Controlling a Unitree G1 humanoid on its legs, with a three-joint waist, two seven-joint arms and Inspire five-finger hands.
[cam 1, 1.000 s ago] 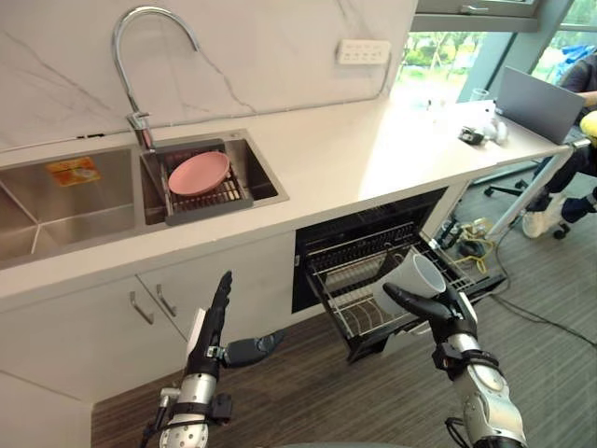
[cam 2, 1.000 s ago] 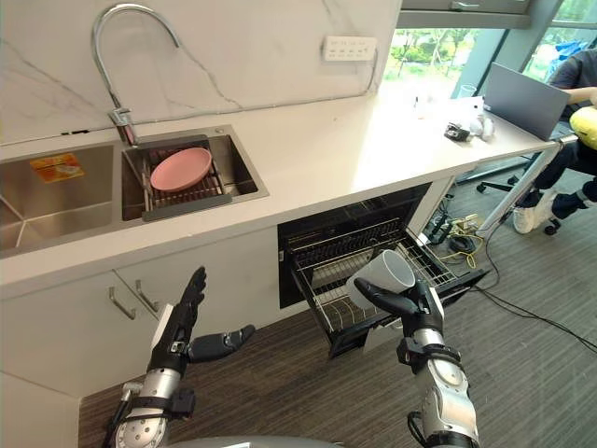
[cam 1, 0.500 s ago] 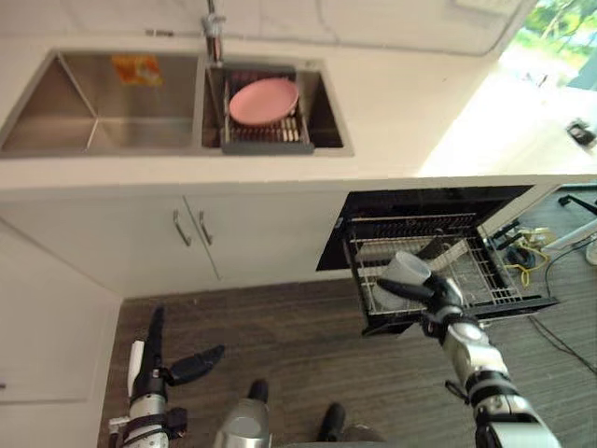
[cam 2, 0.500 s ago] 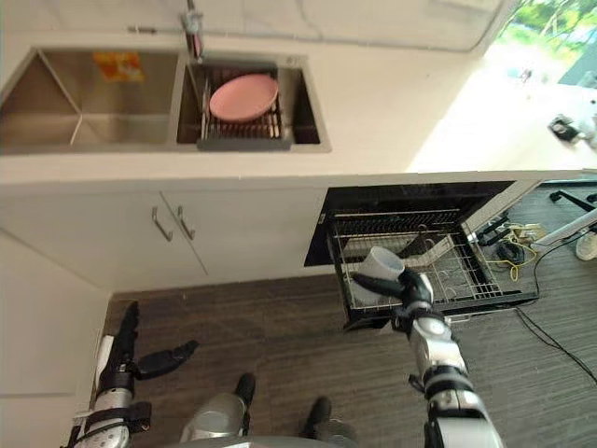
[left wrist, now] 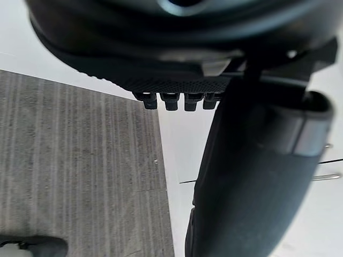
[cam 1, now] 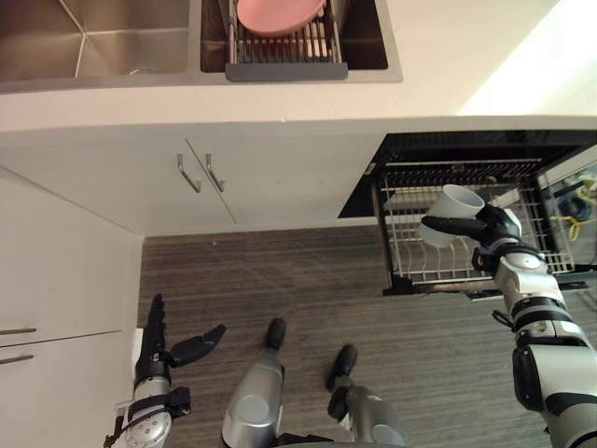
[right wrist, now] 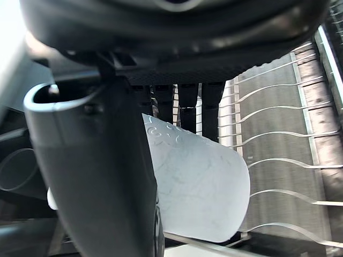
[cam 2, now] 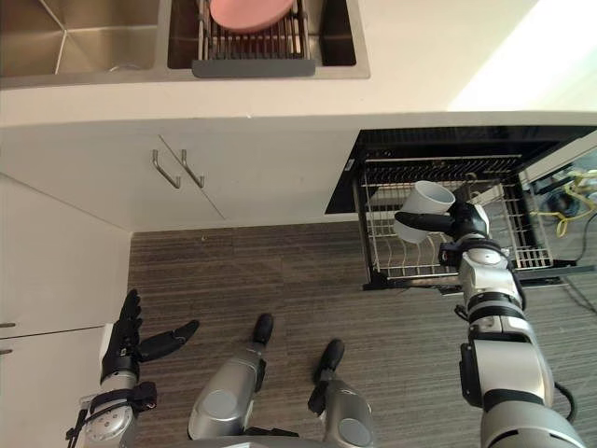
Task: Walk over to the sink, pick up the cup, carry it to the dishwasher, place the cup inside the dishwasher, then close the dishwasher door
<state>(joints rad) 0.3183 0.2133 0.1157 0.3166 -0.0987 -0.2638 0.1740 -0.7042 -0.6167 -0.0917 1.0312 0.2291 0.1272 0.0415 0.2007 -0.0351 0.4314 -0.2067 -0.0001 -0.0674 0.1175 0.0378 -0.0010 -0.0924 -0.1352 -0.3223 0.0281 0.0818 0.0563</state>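
My right hand (cam 1: 490,227) is shut on a pale grey cup (cam 1: 448,213), thumb across its side, holding it tilted just above the pulled-out wire rack (cam 1: 410,257) of the open dishwasher (cam 1: 466,149). The right wrist view shows the cup (right wrist: 198,187) between thumb and fingers (right wrist: 187,107), with the rack's tines (right wrist: 278,160) beyond. My left hand (cam 1: 159,350) hangs low over the floor at lower left, fingers straight, holding nothing. In the right eye view the cup (cam 2: 422,210) sits over the rack's left half.
A sink (cam 1: 112,47) with a pink plate (cam 1: 280,14) on a drying rack is in the counter at the top. White cabinet doors with two handles (cam 1: 198,173) stand left of the dishwasher. A tall white cabinet (cam 1: 56,299) rises at the left. Wood floor lies below.
The camera has tilted further down and closer to the counter. My right hand has carried the cup down and to the side, above the rack. The left hand stays low.
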